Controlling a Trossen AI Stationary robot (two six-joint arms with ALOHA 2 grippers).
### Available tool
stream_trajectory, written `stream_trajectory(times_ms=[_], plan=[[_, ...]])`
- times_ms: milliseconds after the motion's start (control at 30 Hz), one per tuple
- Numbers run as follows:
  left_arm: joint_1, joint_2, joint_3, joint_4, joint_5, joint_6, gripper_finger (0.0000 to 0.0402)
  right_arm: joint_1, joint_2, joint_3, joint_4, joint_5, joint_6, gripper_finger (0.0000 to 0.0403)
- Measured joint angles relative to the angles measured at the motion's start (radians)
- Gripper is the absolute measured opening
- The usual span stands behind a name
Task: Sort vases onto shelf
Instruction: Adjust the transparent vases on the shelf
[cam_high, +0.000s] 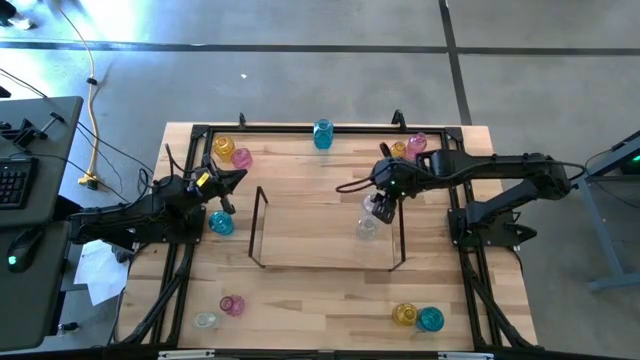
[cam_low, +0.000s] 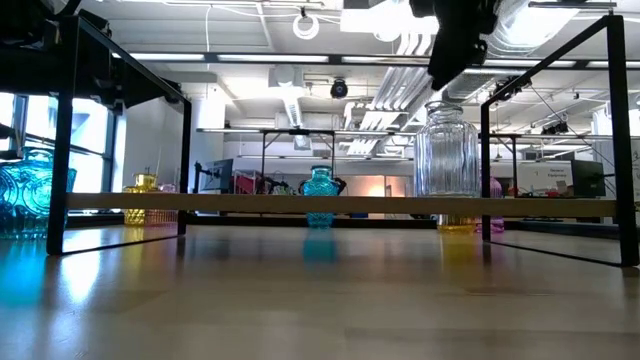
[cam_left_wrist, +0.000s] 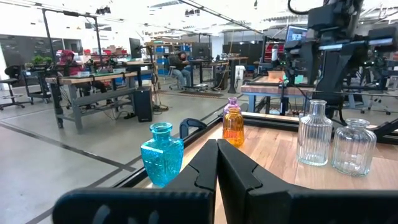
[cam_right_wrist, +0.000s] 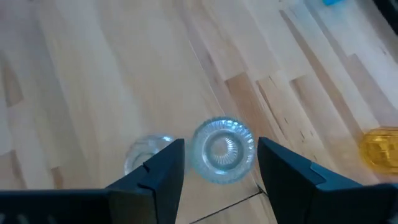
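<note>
Wooden table (cam_high: 320, 290), two clear vases (cam_high: 367, 228) on shelf (cam_high: 300, 262), right hand (cam_right_wrist: 219, 163) open above one, left hand (cam_left_wrist: 217, 163) closed, empty.

Wooden table (cam_high: 330, 290) carries shelf (cam_high: 325, 268), perhaps a dozen vases (cam_high: 322, 133).

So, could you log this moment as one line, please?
right gripper open over clear vase | shelf | left gripper shut, waiting
</note>
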Motion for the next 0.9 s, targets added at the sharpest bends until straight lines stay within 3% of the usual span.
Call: stream_trajectory(times_ms=[167, 467, 667, 900], plan=[[0.000, 0.000, 0.000, 0.000, 0.000, 0.000, 0.0000, 0.063, 0.000, 0.024, -0.009, -0.022, 0.020, 0.0145], [0.000, 0.000, 0.000, 0.000, 0.000, 0.000, 0.0000, 0.138, 0.095, 0.024, 0.035, -0.086, 0.029, 0.0008], [0.000, 0.000, 0.000, 0.000, 0.000, 0.000, 0.0000, 0.136, 0.171, 0.024, -0.009, -0.107, 0.037, 0.0018], [0.000, 0.000, 0.000, 0.001, 0.000, 0.000, 0.0000, 0.134, 0.179, 0.024, -0.016, -0.097, 0.034, 0.0001]])
